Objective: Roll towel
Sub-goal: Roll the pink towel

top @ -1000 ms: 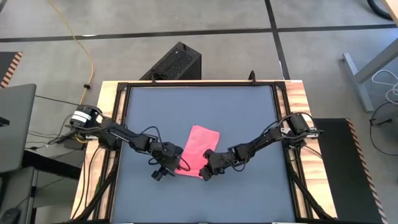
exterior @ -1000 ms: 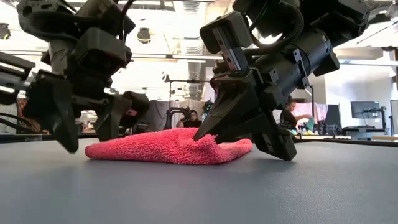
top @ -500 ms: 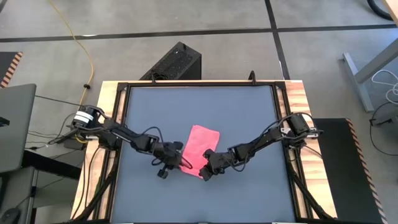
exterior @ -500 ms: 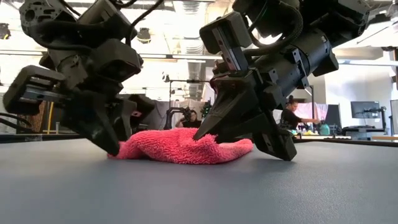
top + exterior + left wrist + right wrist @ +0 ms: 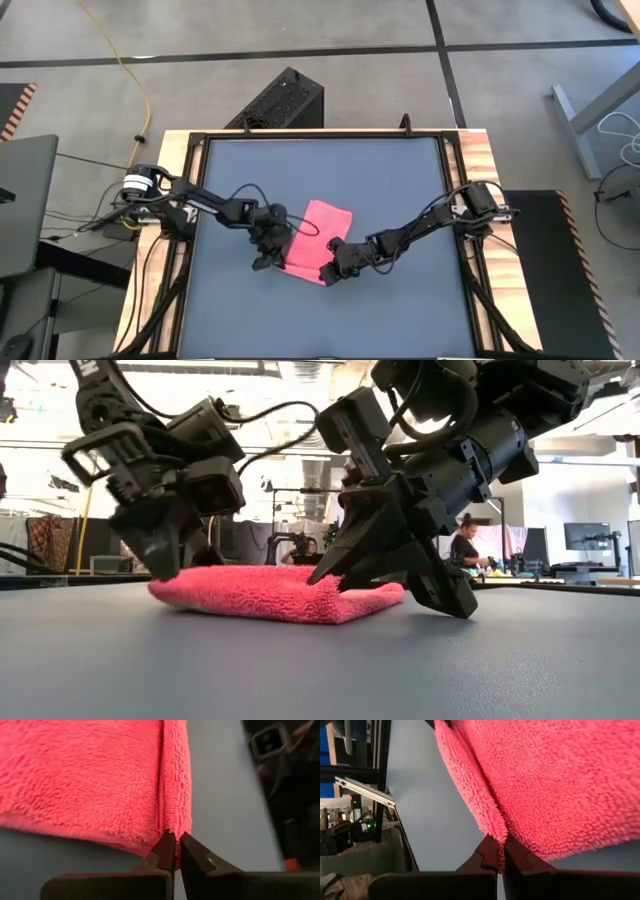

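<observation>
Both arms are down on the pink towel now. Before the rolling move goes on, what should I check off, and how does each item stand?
1. Left tool shut on the towel edge: ok.
2. Right tool shut on the towel edge: ok.
3. Both tools at the same near end of the towel, per the high view: ok.
4. Far end of the towel lying flat on the table: ok.
5. Each grip catching every layer of the cloth: cannot tell.

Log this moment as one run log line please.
step: grasp near edge | towel: flat on table | left gripper: fingers shut on towel corner | right gripper: fingers shut on towel corner | rolling: started
</observation>
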`<act>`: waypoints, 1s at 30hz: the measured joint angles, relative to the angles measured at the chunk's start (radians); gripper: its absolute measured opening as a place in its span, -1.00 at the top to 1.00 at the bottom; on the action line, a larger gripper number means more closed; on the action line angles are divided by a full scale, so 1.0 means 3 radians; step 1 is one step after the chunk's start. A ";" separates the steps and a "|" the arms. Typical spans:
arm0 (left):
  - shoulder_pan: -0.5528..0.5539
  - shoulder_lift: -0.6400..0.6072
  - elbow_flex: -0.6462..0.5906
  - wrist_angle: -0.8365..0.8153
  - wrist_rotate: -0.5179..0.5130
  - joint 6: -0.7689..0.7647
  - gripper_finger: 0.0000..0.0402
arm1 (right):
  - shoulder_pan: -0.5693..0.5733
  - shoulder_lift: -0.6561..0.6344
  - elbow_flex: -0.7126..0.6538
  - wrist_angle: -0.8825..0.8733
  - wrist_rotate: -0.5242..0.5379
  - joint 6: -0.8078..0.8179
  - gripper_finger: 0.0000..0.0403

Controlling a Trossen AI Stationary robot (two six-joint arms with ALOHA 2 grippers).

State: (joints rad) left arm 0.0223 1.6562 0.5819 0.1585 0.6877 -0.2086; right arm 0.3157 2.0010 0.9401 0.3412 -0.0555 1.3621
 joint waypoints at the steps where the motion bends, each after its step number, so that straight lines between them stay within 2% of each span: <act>1: 0.0048 0.0000 0.0000 0.0002 0.0062 -0.0119 1.00 | 0.0000 0.0000 0.0000 0.0000 -0.0002 0.0002 0.89; 9: 0.0238 -0.0004 0.0011 -0.0132 0.0193 -0.0834 1.00 | -0.0001 0.0000 0.0000 -0.0008 -0.0060 0.0394 0.89; 16: 0.0207 -0.0009 0.0014 -0.0182 0.0075 -0.1058 1.00 | -0.0003 0.0000 0.0000 -0.0013 -0.0060 0.0647 0.88; 19: 0.0205 -0.0009 0.0012 -0.0167 -0.0085 -0.1097 0.98 | -0.0014 0.0000 0.0001 -0.0040 -0.0061 0.0680 0.88; 25: 0.0269 -0.0009 0.0043 -0.0193 -0.0149 -0.1074 0.77 | -0.0009 0.0000 0.0001 -0.0065 -0.0091 0.0669 0.88; 30: 0.0414 0.0003 0.0208 -0.0438 0.0093 -0.0786 0.59 | -0.0009 0.0000 0.0001 -0.0069 -0.0093 0.0675 0.88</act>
State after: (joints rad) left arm 0.1464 1.6569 0.6443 0.0272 0.7157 -0.4444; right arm 0.3130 2.0010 0.9405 0.3206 -0.0834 1.5648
